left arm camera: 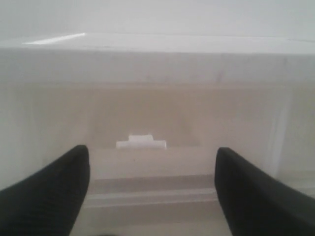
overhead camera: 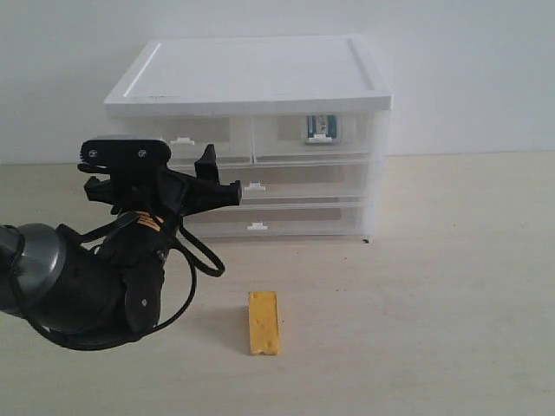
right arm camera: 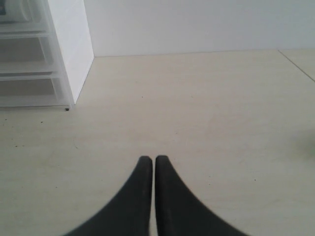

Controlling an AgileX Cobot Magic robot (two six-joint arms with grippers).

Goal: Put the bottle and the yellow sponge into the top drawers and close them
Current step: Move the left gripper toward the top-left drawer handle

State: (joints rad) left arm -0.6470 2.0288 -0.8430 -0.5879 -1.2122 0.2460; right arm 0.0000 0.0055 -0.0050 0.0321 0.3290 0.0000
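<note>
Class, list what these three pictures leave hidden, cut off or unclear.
- Bottle: exterior view, blurred behind the translucent top right drawer; right wrist view, cut off by the frame corner.
- Right gripper: outside the exterior view.
- Top left drawer: left wrist view too blurred to show contents.
- Yellow sponge: outside both wrist views.

- The exterior view faces the cabinet (overhead camera: 251,78) head-on from slightly above, at middle distance, with the cabinet at 12 o'clock and the left arm (overhead camera: 87,277) at 8 o'clock.
- The left wrist view sits very close, squarely facing a top drawer (left arm camera: 142,113).
- The right wrist view looks low across the table (right arm camera: 197,123), catching the cabinet's side; all three share the cabinet.
</note>
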